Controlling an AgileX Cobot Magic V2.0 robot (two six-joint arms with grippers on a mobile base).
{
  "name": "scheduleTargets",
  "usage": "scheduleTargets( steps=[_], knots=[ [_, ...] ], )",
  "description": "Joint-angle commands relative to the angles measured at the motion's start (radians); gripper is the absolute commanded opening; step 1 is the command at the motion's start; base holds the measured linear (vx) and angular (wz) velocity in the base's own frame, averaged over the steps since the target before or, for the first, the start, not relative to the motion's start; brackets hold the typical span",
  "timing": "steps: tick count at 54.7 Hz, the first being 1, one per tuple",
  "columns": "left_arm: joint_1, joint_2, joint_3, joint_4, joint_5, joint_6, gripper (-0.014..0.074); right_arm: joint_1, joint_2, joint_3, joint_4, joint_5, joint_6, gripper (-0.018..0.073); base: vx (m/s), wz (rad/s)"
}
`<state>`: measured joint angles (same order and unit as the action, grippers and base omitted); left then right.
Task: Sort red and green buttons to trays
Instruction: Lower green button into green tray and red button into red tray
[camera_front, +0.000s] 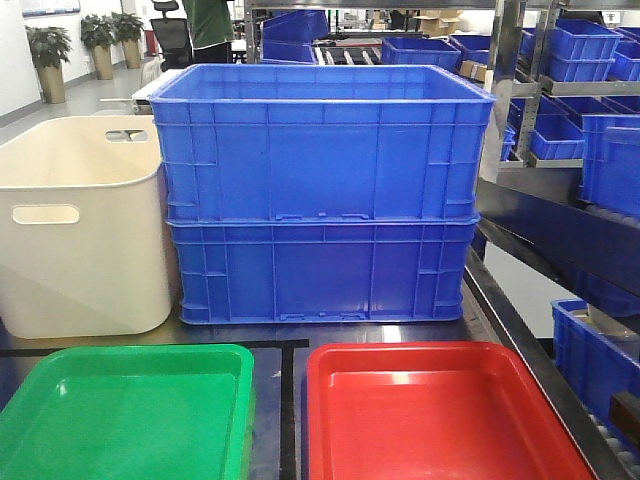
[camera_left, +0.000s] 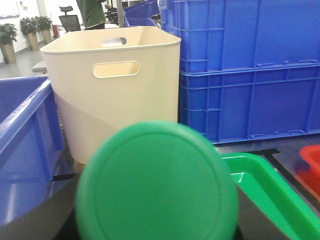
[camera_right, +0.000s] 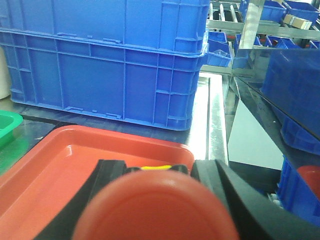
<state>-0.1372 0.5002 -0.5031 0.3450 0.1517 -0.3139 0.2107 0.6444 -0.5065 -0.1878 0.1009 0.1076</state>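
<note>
Mostly plastic, one metal strip.

Front view: green tray (camera_front: 130, 420) at 7 o'clock, red tray (camera_front: 440, 420) at 5, both glossy moulded plastic with glare on their floors. Blue crates (camera_front: 320, 180), centre: ribbed hard plastic, semi-gloss. Cream tub (camera_front: 80, 240) at 9: smooth satin plastic. Tabletop (camera_front: 270, 430): dark, reflective. Green button (camera_left: 155, 185) and red button (camera_right: 160, 210): smooth caps, blurred. Right gripper (camera_right: 159, 172): fingers (camera_right: 107, 175) matt black. Rail (camera_right: 212, 115), right wrist view at 2: shiny brushed metal.

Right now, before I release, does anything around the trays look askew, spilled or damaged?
Nothing stands out. The green tray and red tray lie flat, side by side, both bare. The blue crates stack squarely. The red button sits in the right gripper short of the red tray.
</note>
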Motion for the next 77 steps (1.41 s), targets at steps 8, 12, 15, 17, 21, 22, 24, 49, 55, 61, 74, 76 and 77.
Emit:
scheduleTargets(
  steps=[8, 12, 15, 17, 21, 22, 24, 49, 55, 61, 74, 76, 77],
  knots=[
    [-0.007, 0.011, -0.034, -0.004, -0.09, -0.007, -0.0003, -0.003, 0.003, -0.031, -0.003, -0.095, -0.008, -0.0009, 0.0, 0.0],
    [-0.007, 0.011, -0.034, -0.004, -0.096, -0.007, -0.0003, -0.003, 0.003, -0.031, -0.003, -0.095, -0.008, -0.0009, 0.0, 0.0],
    [-0.007, 0.011, -0.034, -0.004, -0.101, -0.007, -0.0003, -0.003, 0.003, -0.031, -0.003, -0.095, -0.008, -0.0009, 0.0, 0.0],
    [-0.007, 0.011, -0.034, -0.004, -0.101, -0.007, -0.0003, -0.003, 0.003, -0.031, -0.003, -0.107, -0.008, -0.0009, 0.0, 0.0],
    [-0.007, 0.011, -0.034, -0.004, -0.099, -0.007, -0.0003, -0.003, 0.003, -0.031, -0.003, -0.111, -0.008, -0.0009, 0.0, 0.0],
    [-0.007, 0.011, -0.034, -0.004, -0.099, -0.007, -0.0003, -0.003, 0.003, -0.031, -0.003, -0.112, -0.008, -0.0009, 0.0, 0.0],
    [-0.007, 0.011, -0.034, -0.004, -0.097, -0.007, -0.0003, -0.003, 0.003, -0.031, -0.003, -0.113, -0.008, -0.0009, 0.0, 0.0],
    [-0.008, 0.237, -0.036, -0.035, -0.501, -0.07, -0.0003, 0.127, 0.207, -0.039, -0.008, -0.3, -0.007, -0.0009, 0.0, 0.0],
    [-0.02, 0.336, -0.036, 0.036, -0.544, -0.146, -0.0003, 0.219, 0.311, -0.069, -0.008, -0.334, -0.01, -0.0009, 0.0, 0.0],
    [-0.069, 0.44, -0.036, 0.184, -0.569, -0.223, -0.0003, 0.262, 0.414, -0.105, -0.008, -0.377, -0.01, -0.0009, 0.0, 0.0],
    [-0.114, 0.619, -0.036, 0.31, -0.655, -0.291, 0.0001, 0.266, 0.584, -0.12, 0.047, -0.453, -0.01, -0.0003, 0.0, 0.0],
    [-0.114, 0.636, -0.036, 0.31, -0.639, -0.291, 0.0003, 0.265, 0.602, -0.12, 0.07, -0.452, -0.01, -0.0001, 0.0, 0.0],
    [-0.114, 0.647, -0.036, 0.31, -0.625, -0.29, 0.0004, 0.265, 0.613, -0.12, 0.086, -0.453, -0.01, 0.0, 0.0, 0.0]
  ],
)
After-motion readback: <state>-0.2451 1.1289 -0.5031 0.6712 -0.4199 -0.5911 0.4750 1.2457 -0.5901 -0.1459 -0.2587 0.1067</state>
